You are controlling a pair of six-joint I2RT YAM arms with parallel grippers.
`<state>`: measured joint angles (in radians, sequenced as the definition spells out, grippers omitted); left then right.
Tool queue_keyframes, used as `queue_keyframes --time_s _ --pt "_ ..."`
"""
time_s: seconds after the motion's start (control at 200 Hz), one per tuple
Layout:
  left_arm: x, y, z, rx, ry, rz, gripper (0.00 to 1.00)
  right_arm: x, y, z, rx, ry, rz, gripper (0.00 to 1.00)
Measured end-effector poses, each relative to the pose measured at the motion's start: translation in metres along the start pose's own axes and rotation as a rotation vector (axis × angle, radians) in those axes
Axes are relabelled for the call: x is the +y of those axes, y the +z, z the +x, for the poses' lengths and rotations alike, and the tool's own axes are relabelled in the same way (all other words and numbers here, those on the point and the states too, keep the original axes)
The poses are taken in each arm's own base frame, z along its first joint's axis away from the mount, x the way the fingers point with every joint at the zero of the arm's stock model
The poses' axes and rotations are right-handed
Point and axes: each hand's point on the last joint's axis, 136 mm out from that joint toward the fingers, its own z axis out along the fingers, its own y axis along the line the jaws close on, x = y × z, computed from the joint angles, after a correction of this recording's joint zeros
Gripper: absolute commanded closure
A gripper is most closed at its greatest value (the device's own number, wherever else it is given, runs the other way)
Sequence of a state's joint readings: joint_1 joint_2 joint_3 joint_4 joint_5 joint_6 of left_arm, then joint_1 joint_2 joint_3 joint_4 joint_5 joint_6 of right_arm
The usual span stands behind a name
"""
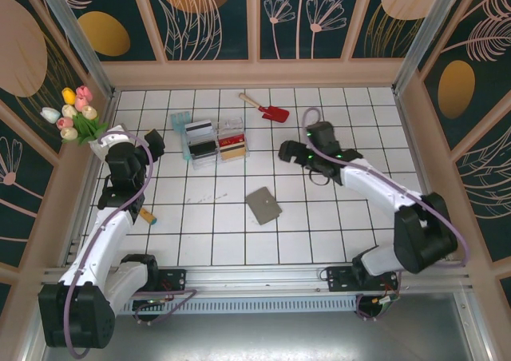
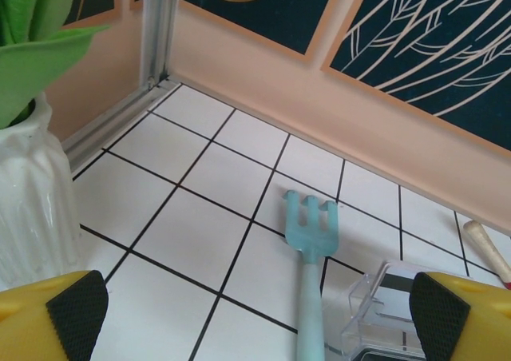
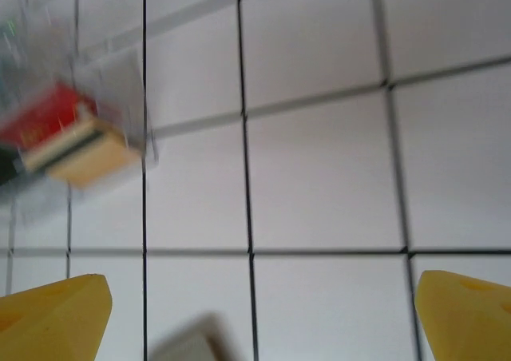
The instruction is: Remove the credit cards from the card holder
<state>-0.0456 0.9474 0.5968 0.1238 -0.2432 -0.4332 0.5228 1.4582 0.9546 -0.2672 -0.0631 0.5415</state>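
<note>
Both empty and wide open, left end effector [image 1: 153, 143] and right end effector [image 1: 286, 150] stand clear of the card holder [image 1: 263, 205].

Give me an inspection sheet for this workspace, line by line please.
Surface: white tiled table, nothing spilled.
Job's things: card holder flat mid-table; credit cards in clear tray.
Clutter: red shovel, teal rake, tulip vase.
Grippers: left gripper and right gripper, jaws open, empty.
Cables: left arm cable and right arm cable, no snag seen.
Surroundings: patterned wall panels.
</note>
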Motion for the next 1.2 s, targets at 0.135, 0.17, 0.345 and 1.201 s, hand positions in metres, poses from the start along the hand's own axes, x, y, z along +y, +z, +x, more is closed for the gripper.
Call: queue_keyframes --time_s 0.135,0.17,0.345,1.201 --pt "0.000 0.002 0.003 0.009 0.004 -0.003 0.01 0.041 0.021 0.047 0.163 -0.132 -0.009 0.05" --pt "0.001 0.003 0.004 0.012 0.005 -0.004 0.01 0.051 0.024 0.059 0.199 -0.173 -0.008 0.04" --pt "0.000 0.005 0.008 0.026 0.007 0.002 0.01 0.076 0.035 0.109 0.324 -0.368 0.060 0.01" --pt "-0.008 0.004 0.012 0.050 0.012 0.048 0.01 0.033 0.059 0.147 0.471 -0.470 0.307 0.23"
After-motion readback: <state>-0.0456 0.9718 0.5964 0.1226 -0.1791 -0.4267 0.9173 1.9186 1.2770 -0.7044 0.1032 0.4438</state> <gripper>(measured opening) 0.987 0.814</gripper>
